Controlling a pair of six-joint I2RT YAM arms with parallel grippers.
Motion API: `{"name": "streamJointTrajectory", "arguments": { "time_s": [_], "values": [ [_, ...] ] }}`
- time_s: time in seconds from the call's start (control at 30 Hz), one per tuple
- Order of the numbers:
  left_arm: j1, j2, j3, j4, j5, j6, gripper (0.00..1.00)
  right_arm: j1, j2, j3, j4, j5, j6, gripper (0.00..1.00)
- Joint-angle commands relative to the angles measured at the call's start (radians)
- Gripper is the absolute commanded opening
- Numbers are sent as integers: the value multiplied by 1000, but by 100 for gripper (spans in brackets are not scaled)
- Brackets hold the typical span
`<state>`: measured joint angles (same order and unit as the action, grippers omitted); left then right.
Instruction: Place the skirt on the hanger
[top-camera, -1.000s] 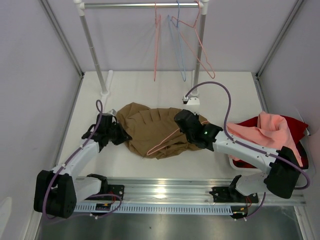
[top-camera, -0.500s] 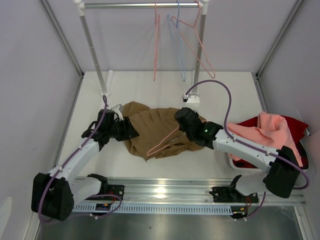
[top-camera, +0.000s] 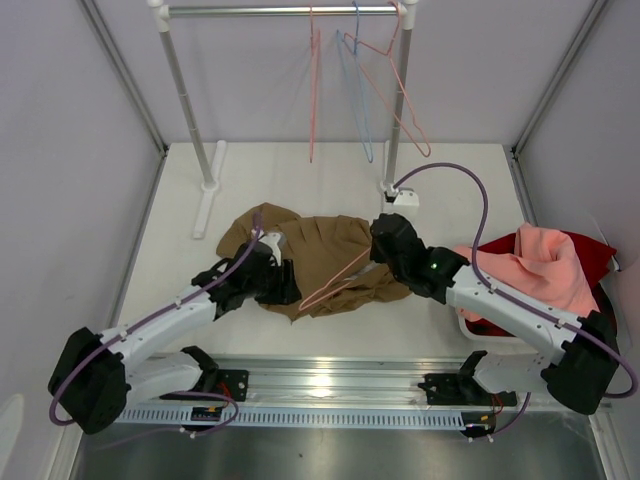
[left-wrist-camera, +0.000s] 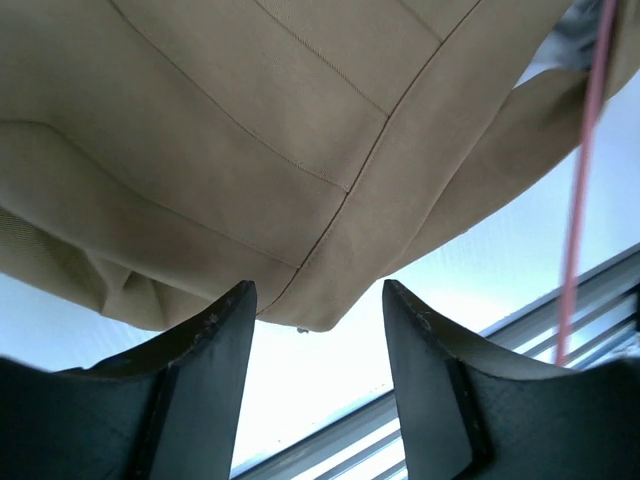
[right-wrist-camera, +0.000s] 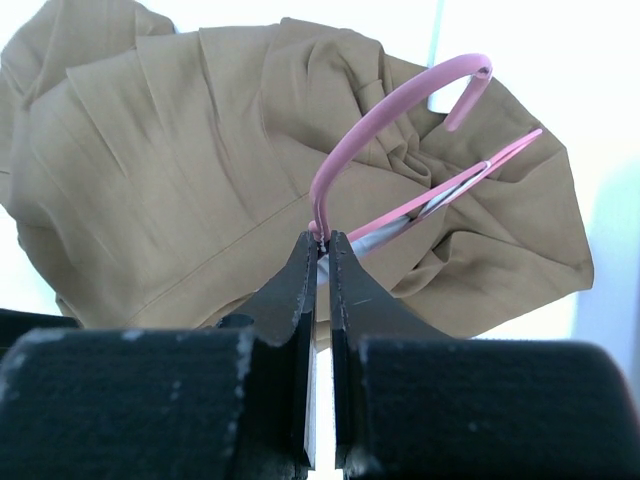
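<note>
The skirt (top-camera: 320, 250) lies crumpled in a tan-brown heap on the table (top-camera: 260, 180), about midway between the left and right edges and nearer the near edge than the far one. The hanger (top-camera: 338, 277) is held slantwise above the skirt's right half, its wire running down toward the near edge (the triangle is in the air, clear of the folds).

The right gripper (top-camera: 384, 238) sits at the skirt's right side. Its 2 fingers (right-wrist-camera: 300, 290) are pressed together on the hanger's wire just below the hook (right-wrist-camera: 400, 100). In the right wrist view the hook curls up above the fingertips, and a pale grey wrapping (right-wrist-camera: 375, 240) shows along the wire.

The left gripper (top-camera: 283, 283) is at the skirt's near-left side, jaws parted and holding nothing. In the left wrist view bare table shows between its 2 fingers (left-wrist-camera: 215, 345), and the skirt's edge hangs just beyond their tips.

A salmon-pink cloth (top-camera: 540, 262) is piled over a dark red cloth (top-camera: 592, 250) at the table's right edge. Along the far edge stands a rail (top-camera: 280, 10) carrying pink wire hangers (top-camera: 312, 100) and 1 light blue hanger (top-camera: 360, 110).
</note>
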<state>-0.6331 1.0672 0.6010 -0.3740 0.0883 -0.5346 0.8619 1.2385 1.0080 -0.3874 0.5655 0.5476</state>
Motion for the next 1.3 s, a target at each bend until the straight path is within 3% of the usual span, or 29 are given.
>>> {"name": "streamJointTrajectory", "arguments": {
  "time_s": [0.0,0.33,0.63,0.93,1.03,1.27],
  "values": [
    [-33,43,0,81,-51,-24,60,-15,-59,-29,31,-13,28,0],
    [-131,148,97,84,-84,31,64,-32,-172,-117,15,-12,54,0],
    [-258,266,201,6,-252,59,64,-37,-237,-166,2,-13,75,0],
    [-321,350,278,-98,-429,71,58,-41,-266,-186,-5,-9,77,0],
    [-326,361,287,-115,-461,74,51,-43,-269,-189,-4,-7,75,0],
    [-326,361,307,-140,-501,84,17,-46,-266,-193,-1,-7,72,0]
  ]
}}
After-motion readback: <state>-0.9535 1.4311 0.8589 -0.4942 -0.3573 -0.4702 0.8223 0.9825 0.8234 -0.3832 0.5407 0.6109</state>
